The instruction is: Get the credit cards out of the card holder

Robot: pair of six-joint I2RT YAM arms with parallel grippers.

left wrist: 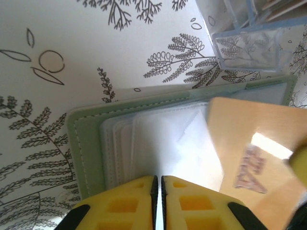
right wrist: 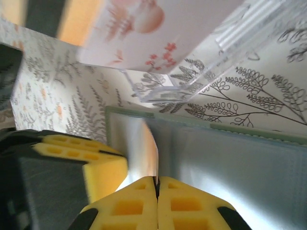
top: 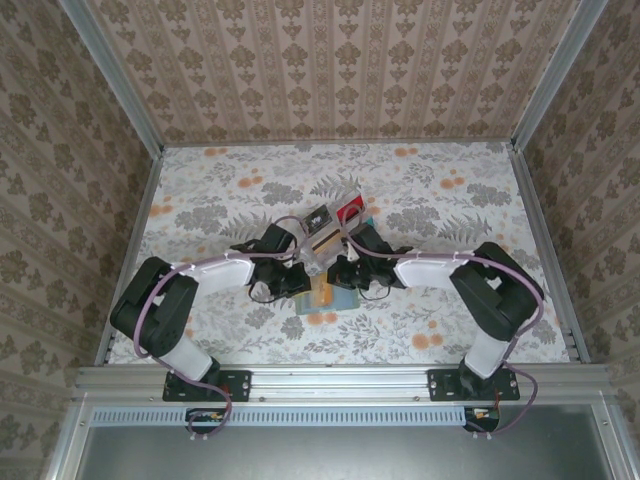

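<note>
Top view: your two arms meet mid-tabletop (top: 450, 200). Left claw (top: 298, 282) and right claw (top: 342, 280) are both down over the holder (top: 345, 301). It lies open and flat on the near side of a clear rack (top: 325, 240). A red card (top: 349, 208) and a dark card (top: 316, 217) sit at the rack's far side. Left wrist: left claw clenched, yellow fingers (left wrist: 124, 206) together with only a hairline between, tips over the holder's clear sleeves. Whether a sleeve is nipped, cannot tell. A tan card (left wrist: 254, 148) is raised and tilted over the holder's right part, at the right claw's fingers. Right wrist: right claw clenched, fingers (right wrist: 192, 206) pressed flush, tips at the tan card's edge, which shows as a sliver. Whether you have that edge pinched, cannot tell. A yellow finger of the left claw sits just beside, on the left. A blossom-printed card (right wrist: 158, 24) stands at the rack, above the holder.
</note>
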